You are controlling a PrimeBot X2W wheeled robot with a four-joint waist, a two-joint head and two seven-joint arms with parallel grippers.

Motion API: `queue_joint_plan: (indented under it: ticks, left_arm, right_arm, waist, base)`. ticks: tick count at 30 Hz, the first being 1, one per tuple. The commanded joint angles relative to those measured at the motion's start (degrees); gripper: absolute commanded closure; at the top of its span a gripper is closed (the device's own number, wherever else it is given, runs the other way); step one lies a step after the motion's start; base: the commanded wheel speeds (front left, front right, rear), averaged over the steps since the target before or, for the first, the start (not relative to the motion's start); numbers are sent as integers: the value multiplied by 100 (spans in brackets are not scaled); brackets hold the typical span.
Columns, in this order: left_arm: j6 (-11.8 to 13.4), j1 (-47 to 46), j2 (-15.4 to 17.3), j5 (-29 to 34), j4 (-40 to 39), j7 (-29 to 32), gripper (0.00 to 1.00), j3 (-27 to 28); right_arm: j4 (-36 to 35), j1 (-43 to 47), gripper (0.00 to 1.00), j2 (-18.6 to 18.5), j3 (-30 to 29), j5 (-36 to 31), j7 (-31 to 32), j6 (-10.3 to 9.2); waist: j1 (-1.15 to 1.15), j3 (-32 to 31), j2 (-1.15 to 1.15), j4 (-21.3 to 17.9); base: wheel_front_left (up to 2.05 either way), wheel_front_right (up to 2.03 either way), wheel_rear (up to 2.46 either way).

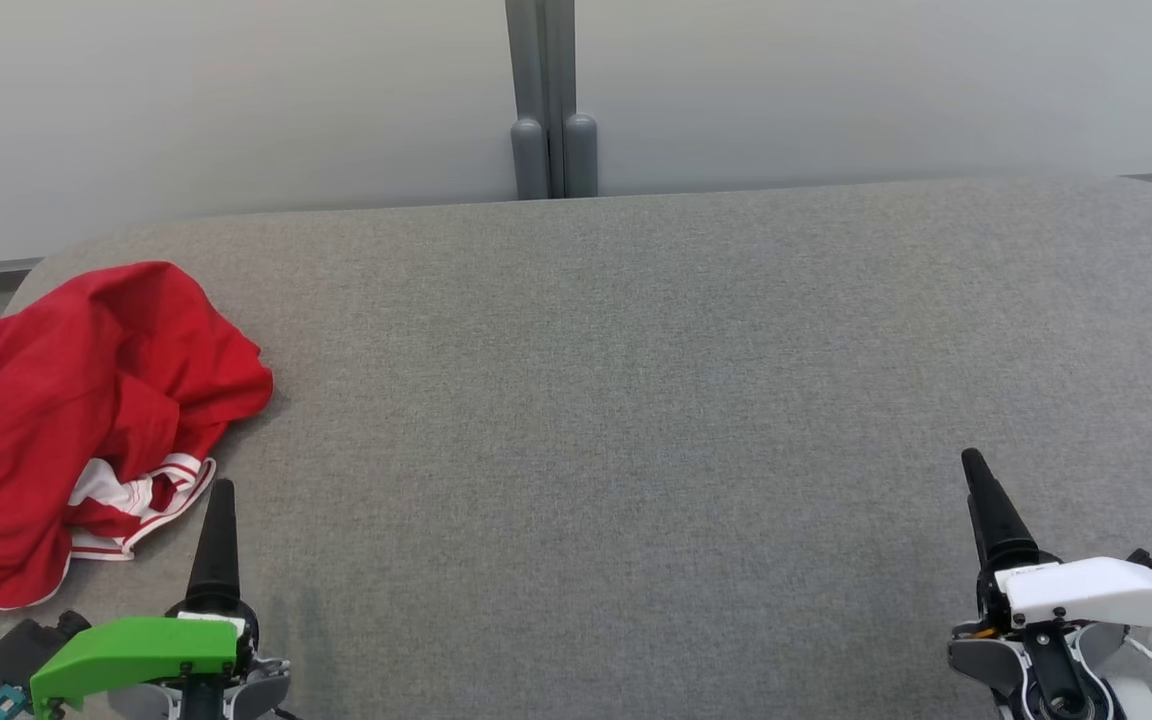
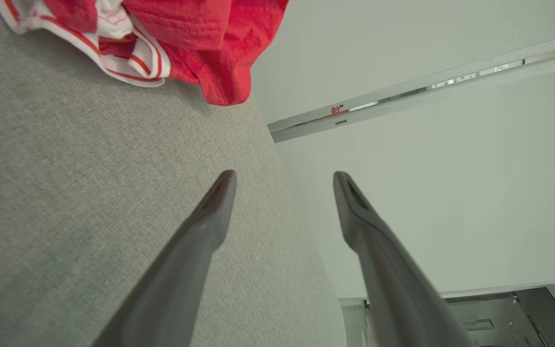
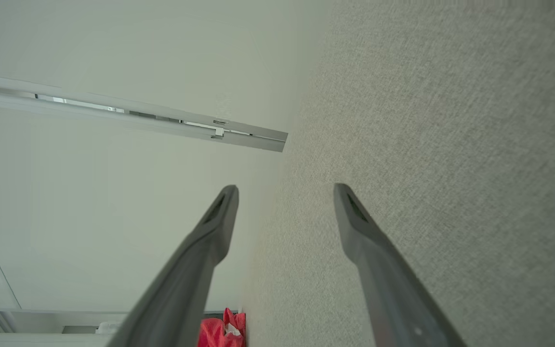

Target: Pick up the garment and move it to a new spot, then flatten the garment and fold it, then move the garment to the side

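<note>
The garment (image 1: pixel 76 420), red with white trim, lies crumpled at the far left of the grey table (image 1: pixel 636 400), partly over its left edge. In the left wrist view the garment (image 2: pixel 186 43) sits at the top, well beyond the fingertips. My left gripper (image 1: pixel 221 490) stands at the lower left, just right of the garment's white hem and apart from it; its jaws (image 2: pixel 282 178) are open and hold nothing. My right gripper (image 1: pixel 976 465) stands at the lower right, far from the garment, open (image 3: pixel 284 190) and empty. The garment (image 3: pixel 222 332) shows small at the bottom of the right wrist view.
A pale wall stands behind the table, with a grey vertical post (image 1: pixel 551 110) at the back centre. The table's back corners are rounded. The wide grey surface stretches between the two grippers.
</note>
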Motion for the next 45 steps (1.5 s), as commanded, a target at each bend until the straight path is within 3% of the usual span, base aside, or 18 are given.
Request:
queue_joint_plan:
  ticks: [1,7,26,45]
  left_arm:
    - [33,-97,37,268,-114,-70,0,-42]
    - [159,-103,41,944,-199,-204,0,-182]
    - [489,-123,55,3073,-222,-574,0,-599]
    - [573,-147,65,4482,-264,-879,0,-843]
  right_arm:
    - [-105,-88,0,-38,22,-323,-70,1]
    - [-122,-90,0,-43,43,-1334,-204,2]
    - [-218,-90,0,-56,107,-3482,-579,3]
    - [-97,-91,0,-67,161,-4827,-885,3]
  waist:
    - [0,1,0,3]
    - [0,12,0,18]
    - [0,28,0,61]
    - [0,55,0,83]
  base:
    - [0,0,0]
    - [0,0,0]
    - [0,0,0]
    - [0,0,0]
